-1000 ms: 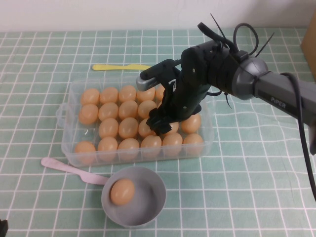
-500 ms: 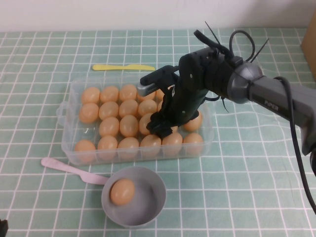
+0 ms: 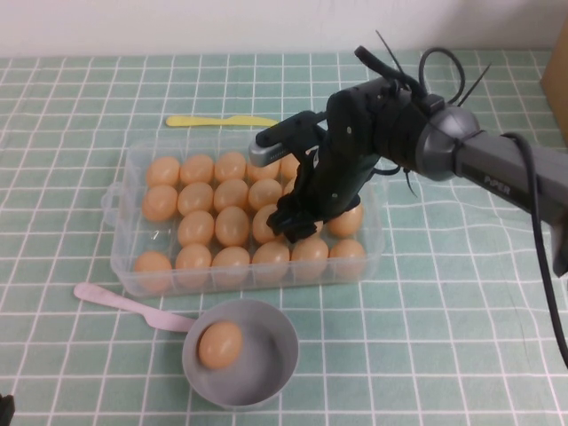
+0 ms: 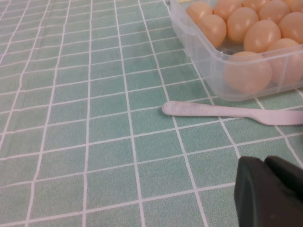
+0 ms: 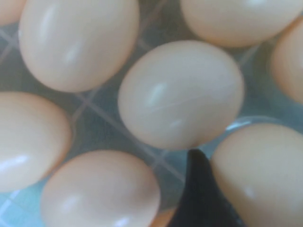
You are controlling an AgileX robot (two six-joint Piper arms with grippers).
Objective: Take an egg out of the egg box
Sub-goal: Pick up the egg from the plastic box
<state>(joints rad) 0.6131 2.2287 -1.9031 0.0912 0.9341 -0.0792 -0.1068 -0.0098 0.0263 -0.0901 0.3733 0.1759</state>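
The left claw (image 4: pixel 270 189) hovers low near the clear plastic egg box (image 3: pixel 120 200), its state unclear. Deep inside the box, the right claw (image 3: pixel 288 226) is half-closed around one orange-tan egg (image 5: pixel 182 94), still seated.

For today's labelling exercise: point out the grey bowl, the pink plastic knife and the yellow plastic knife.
grey bowl (image 3: pixel 282 348): high view, bare inner wall right of its egg.
pink plastic knife (image 3: pixel 115 299): high view, middle of the handle.
yellow plastic knife (image 3: pixel 213 121): high view, middle of its length.
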